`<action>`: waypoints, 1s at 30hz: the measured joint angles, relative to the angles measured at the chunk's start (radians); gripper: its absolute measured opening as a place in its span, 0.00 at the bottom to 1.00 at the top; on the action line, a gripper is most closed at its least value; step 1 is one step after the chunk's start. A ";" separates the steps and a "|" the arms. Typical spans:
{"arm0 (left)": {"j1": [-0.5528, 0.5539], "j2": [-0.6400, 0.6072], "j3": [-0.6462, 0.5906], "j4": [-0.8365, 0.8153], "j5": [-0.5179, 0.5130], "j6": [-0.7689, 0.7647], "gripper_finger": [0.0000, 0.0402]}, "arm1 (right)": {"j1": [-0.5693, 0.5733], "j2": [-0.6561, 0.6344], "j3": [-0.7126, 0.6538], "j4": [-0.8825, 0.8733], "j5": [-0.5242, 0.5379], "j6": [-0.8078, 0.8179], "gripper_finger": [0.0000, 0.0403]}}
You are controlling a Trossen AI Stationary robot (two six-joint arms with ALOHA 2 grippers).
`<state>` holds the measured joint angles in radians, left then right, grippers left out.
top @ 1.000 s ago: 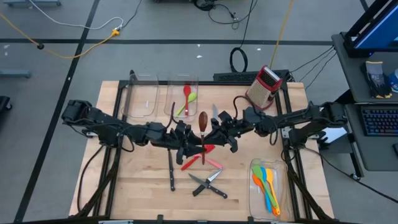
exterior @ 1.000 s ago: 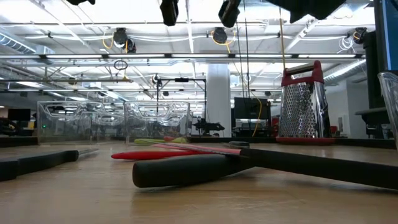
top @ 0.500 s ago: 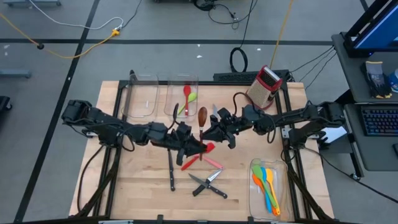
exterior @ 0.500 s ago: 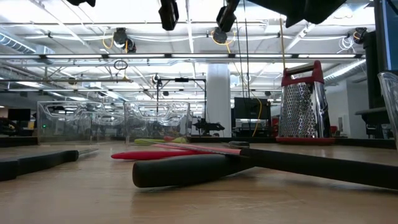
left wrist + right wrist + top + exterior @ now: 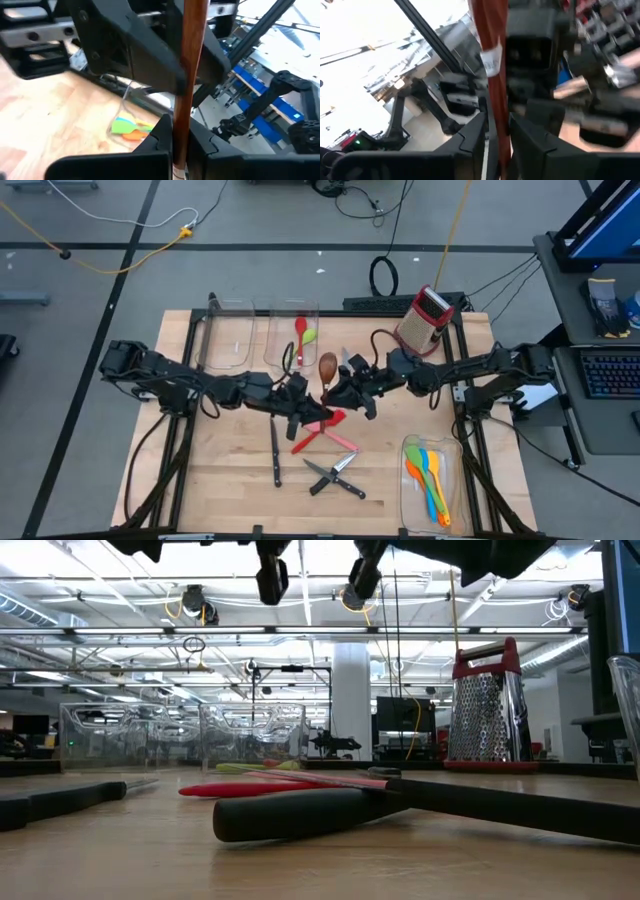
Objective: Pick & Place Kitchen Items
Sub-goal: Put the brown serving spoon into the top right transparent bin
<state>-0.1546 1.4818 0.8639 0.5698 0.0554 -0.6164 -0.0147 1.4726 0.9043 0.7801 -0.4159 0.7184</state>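
Held upright between both wrists above the middle of the tabletop (image 5: 220, 480), the brown spoon (image 5: 327, 367) is seen with its long axis running straight through each pair of jaws. The left gripper (image 5: 180, 142) is clenched on the handle; the right gripper (image 5: 495, 132) appears to be loosening around it, though contact cannot be told. Both arms lie equally near.

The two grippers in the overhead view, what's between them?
In the high view, the brown spoon spans the left gripper and right gripper, above the table.
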 joint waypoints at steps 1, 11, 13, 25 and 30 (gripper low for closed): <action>0.003 0.000 0.000 -0.013 -0.002 -0.006 0.03 | 0.000 -0.002 0.000 -0.029 -0.001 0.003 0.22; 0.057 -0.012 0.000 -0.213 -0.007 -0.039 0.02 | -0.007 -0.041 -0.001 -0.340 -0.003 -0.008 0.39; 0.081 -0.027 0.000 -0.272 -0.012 -0.044 0.02 | -0.010 -0.059 -0.002 -0.382 -0.007 -0.008 0.41; 0.293 -0.239 -0.002 -0.681 -0.127 -0.112 0.02 | -0.024 -0.168 -0.002 -0.496 -0.034 -0.056 0.42; 0.406 -0.267 0.000 -0.758 -0.121 -0.173 0.02 | -0.024 -0.209 -0.002 -0.495 -0.020 -0.172 0.40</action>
<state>0.2516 1.2150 0.8636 -0.1884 -0.0655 -0.7891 -0.0383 1.2636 0.9028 0.2854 -0.4364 0.5465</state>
